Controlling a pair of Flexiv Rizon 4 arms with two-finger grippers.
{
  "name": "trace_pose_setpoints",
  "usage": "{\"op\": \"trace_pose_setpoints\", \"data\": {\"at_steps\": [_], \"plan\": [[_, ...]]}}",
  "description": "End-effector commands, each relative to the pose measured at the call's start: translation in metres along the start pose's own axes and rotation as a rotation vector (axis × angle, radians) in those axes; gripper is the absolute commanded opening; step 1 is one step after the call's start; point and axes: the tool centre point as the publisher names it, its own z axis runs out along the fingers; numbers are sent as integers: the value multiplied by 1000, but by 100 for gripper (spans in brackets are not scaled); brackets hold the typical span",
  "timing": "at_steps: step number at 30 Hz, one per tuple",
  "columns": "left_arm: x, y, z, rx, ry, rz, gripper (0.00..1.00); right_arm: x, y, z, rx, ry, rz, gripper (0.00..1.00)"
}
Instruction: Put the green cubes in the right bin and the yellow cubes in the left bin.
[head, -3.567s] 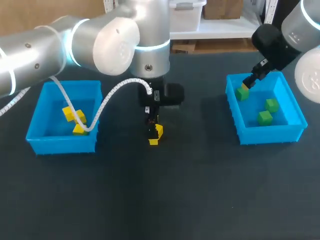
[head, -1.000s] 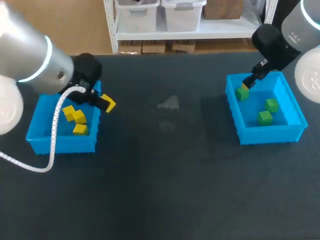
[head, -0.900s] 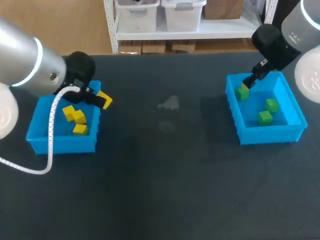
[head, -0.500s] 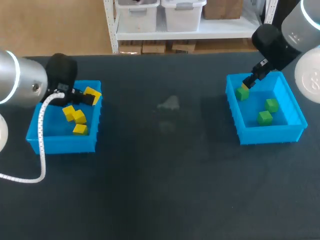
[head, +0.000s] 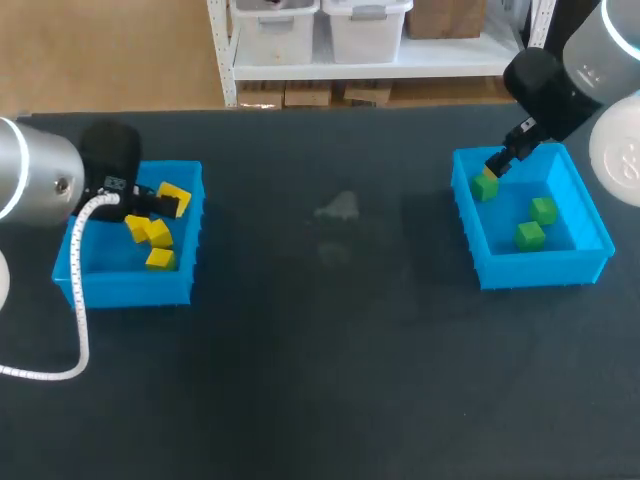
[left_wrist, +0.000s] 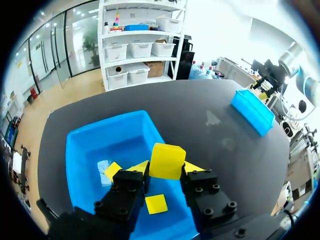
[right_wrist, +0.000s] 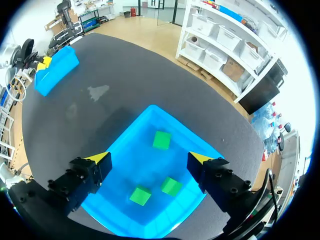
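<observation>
Pinching a yellow cube (left_wrist: 167, 161), your left claw (left_wrist: 166, 170) hangs over the left bin (left_wrist: 100, 145); your right claw (right_wrist: 150, 159) sits wide open, nothing in it, above the green cubes (right_wrist: 161, 140) in the right bin (right_wrist: 125, 129).

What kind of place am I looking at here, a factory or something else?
Probably a robot lab or training bench, not a factory. On one dark table, the left gripper holds a yellow cube over the left bin, while green cubes lie sorted in the right bin: a practice-style job.
</observation>
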Motion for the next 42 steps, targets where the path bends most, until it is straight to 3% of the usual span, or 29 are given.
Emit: {"op": "trace_pose_setpoints", "data": {"at_steps": [1,13,14,15,16,27,42], "plan": [[0,13,3,30,7,-15,0,0,0,0,-1,-1,-1,100],[2,35,10,11,55,-52,0,0,0,0,-1,-1,-1,100],[2,36,10,10,56,-54,15,0,0,0,-1,-1,-1,100],[2,36,10,5,61,-55,50,0,0,0,-1,-1,-1,100],[2,36,10,4,63,-54,100,0,0,0,-1,-1,-1,100],[4,27,4,-3,11,-23,100,0,0,0,-1,-1,-1,100],[1,23,-1,-2,6,-9,100,0,0,0,-1,-1,-1,100]]}}
